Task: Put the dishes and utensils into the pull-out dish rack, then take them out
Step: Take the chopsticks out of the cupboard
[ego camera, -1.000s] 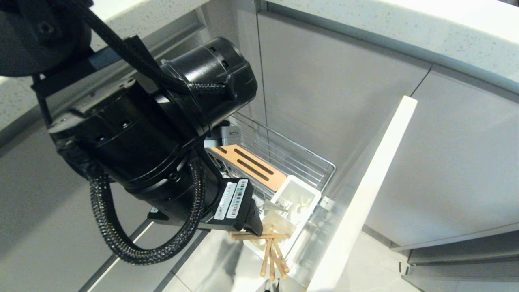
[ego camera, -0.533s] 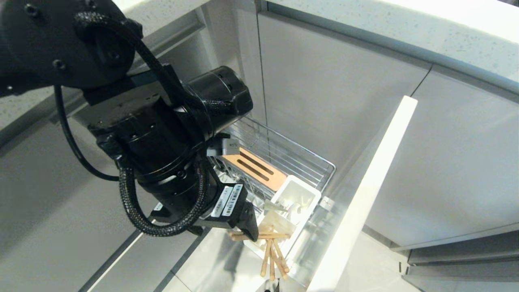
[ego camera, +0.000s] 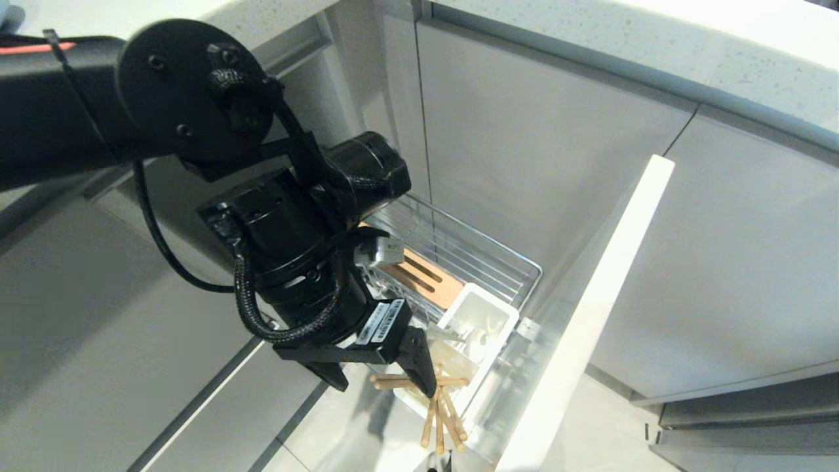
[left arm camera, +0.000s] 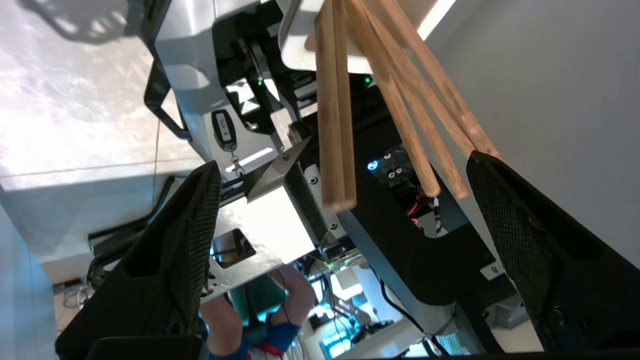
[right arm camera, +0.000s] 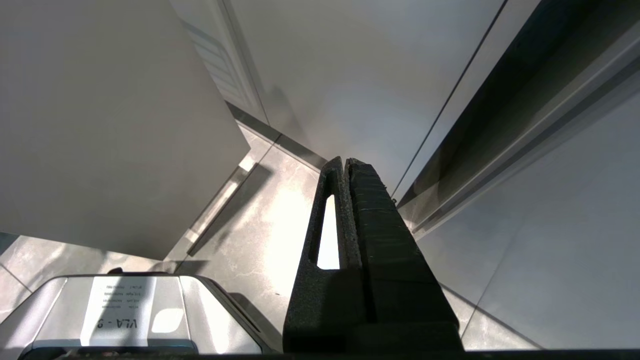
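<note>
Several light wooden chopsticks (ego camera: 440, 412) stick out of the white caddy (ego camera: 482, 314) at the near end of the pull-out dish rack (ego camera: 472, 255). Two more lie crosswise on the caddy's rim. My left gripper (ego camera: 383, 387) hangs open just in front of them. In the left wrist view the chopsticks (left arm camera: 335, 125) end between the widely spread fingers of the left gripper (left arm camera: 344, 162), and nothing is pinched. The right gripper (right arm camera: 345, 161) is shut and empty, parked low beside the cabinets. The dishes are out of view.
The rack's pale front panel (ego camera: 590, 314) stands out to the right of the caddy. A slotted wooden strip (ego camera: 419, 278) runs along the basket. Grey cabinet fronts flank the rack. In the left wrist view my base (left arm camera: 270, 230) and a person's legs (left arm camera: 235, 320) show below.
My left arm has swung away from the camera and down toward the rack's near end. Its fingers have spread wider. The chopsticks have stayed where they were.
</note>
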Controlling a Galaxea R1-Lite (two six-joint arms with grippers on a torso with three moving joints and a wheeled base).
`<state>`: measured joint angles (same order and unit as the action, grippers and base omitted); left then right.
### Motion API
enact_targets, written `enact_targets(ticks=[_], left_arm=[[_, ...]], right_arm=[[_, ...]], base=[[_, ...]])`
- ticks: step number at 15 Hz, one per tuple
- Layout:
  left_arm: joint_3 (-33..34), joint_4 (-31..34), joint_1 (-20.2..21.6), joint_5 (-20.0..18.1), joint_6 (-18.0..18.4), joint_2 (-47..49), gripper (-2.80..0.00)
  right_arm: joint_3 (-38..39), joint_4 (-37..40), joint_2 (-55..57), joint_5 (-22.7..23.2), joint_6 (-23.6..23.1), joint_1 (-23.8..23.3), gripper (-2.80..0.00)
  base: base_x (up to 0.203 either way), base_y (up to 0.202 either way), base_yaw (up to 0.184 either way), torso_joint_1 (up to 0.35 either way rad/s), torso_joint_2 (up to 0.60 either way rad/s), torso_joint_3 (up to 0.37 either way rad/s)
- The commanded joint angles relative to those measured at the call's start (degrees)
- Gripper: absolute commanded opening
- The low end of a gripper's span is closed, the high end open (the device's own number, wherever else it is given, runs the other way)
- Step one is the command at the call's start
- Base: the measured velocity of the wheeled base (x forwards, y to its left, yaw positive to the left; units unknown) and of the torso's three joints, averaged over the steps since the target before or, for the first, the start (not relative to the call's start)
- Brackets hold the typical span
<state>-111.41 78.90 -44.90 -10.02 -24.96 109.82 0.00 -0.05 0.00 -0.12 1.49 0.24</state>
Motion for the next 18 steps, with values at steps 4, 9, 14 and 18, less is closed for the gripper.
enact_targets(ticks=[4,9,14,18], left_arm=[[0.05,0.98,0.85,-0.08,0.76,2.06,0.0],[0.05,3.65,1.28,0.0,3.56,3.15,0.0],[0.09,5.43,2.16,0.34,5.53,5.43,0.0],[0.05,4.95,3.33,0.53,5.62,7.51,0.0]], right_arm=[[0.09,-0.04,0.0,-0.06,0.01,0.02,-2.8],[0.01,-0.04,0.0,-0.04,0.01,0.02,-2.8],[0.09,-0.04,0.0,-0.03,0.01,0.02,-2.8],[0.09,-0.04,0.0,0.03,0.01,0.02,-2.8]], base=[[0.0,0.0,0.0,0.0,0.0,0.0],[0.0,0.0,0.0,0.0,0.0,0.0],[0.0,0.0,0.0,0.0,0.0,0.0],[0.0,0.0,0.0,0.0,0.0,0.0]])
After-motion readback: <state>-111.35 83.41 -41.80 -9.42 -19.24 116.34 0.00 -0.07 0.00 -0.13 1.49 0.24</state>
